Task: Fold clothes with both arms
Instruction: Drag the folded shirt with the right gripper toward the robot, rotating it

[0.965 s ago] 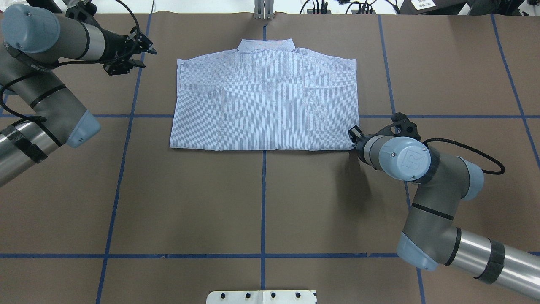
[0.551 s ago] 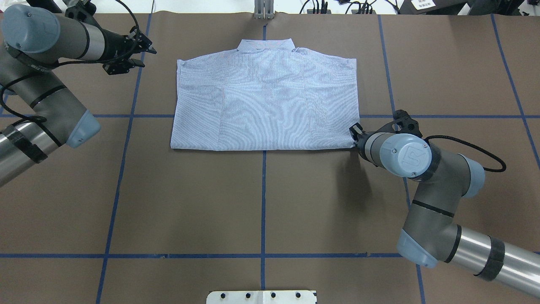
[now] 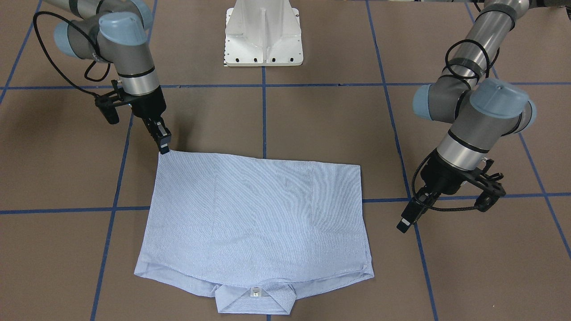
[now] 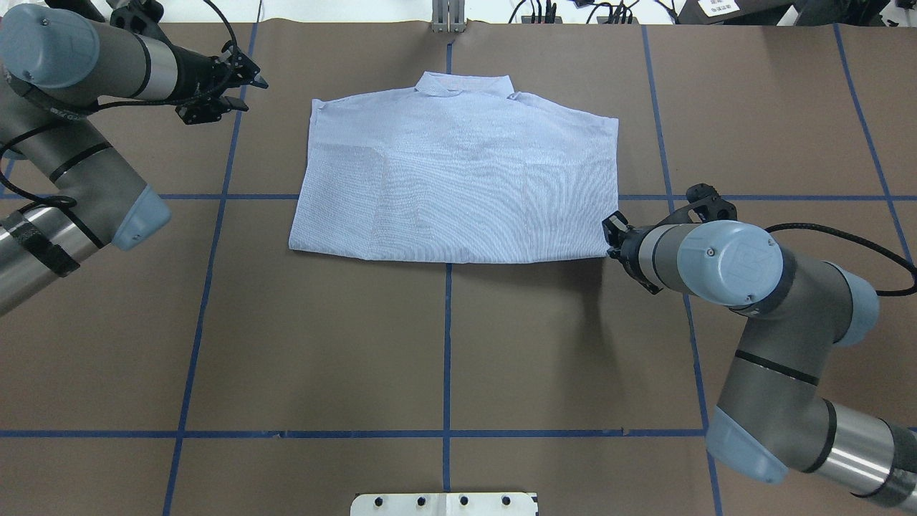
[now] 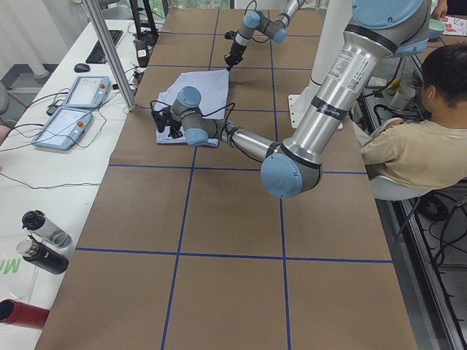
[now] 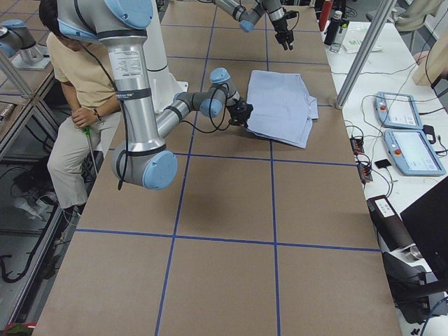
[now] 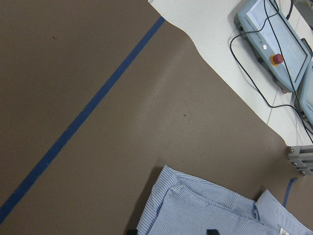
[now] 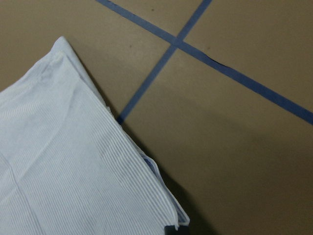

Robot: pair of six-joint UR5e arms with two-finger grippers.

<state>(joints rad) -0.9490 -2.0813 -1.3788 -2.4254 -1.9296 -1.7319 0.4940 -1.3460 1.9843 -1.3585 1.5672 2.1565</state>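
Brown paper covers the table (image 4: 358, 344), crossed by blue tape lines (image 4: 447, 344). The light blue-and-white pinstriped shirt (image 4: 458, 186) lies on it as a flat folded rectangle, midway between the left and right edges and nearer the far edge, its collar (image 4: 466, 82) pointing at that far edge. My black two-finger right gripper (image 3: 164, 143) is holding up the shirt's near corner on the right-edge side, its fingers pinched together on the layered cloth. I read that as a corner grip, taken so all the layers come along for a straightening tug or the next fold. The black two-finger left gripper (image 3: 405, 222) hangs over bare paper off the shirt's far corner on the left-edge side, clear of the cloth and carrying nothing (its fingers are parted). It is probably parked out of the way until that corner is wanted. Against the overhead view of a moment ago, the shirt has slid toward the right edge. The collar now sits further right across the centre tape line it still straddles, and the near hem runs slightly askew to the tape. The right wrist has risen, which fits the cloth being dragged. The left gripper has barely shifted.
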